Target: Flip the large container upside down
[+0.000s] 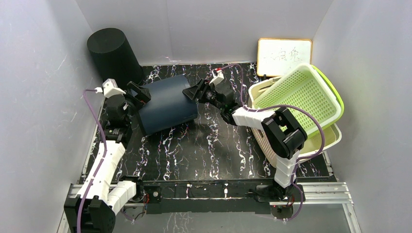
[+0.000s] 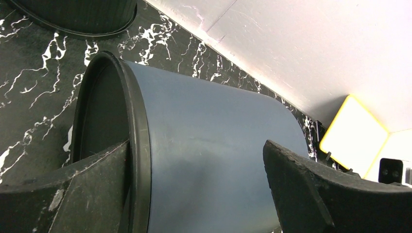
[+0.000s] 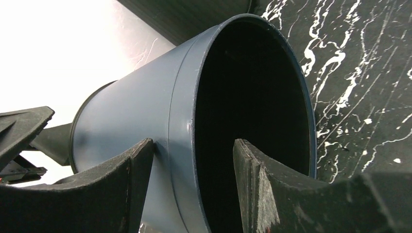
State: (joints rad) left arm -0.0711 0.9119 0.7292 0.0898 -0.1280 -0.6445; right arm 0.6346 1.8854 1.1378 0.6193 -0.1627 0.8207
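container: smooth matt plastic | table: black marbled, perhaps glossy

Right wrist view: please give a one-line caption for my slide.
Large container lying on its side, the open right tool straddling the rim of its mouth.

a black cylindrical bin stands at the back left corner of the marbled table. at the right, a green mesh basket lies tilted on a cream basket, with a small whiteboard leaning on the back wall behind them.
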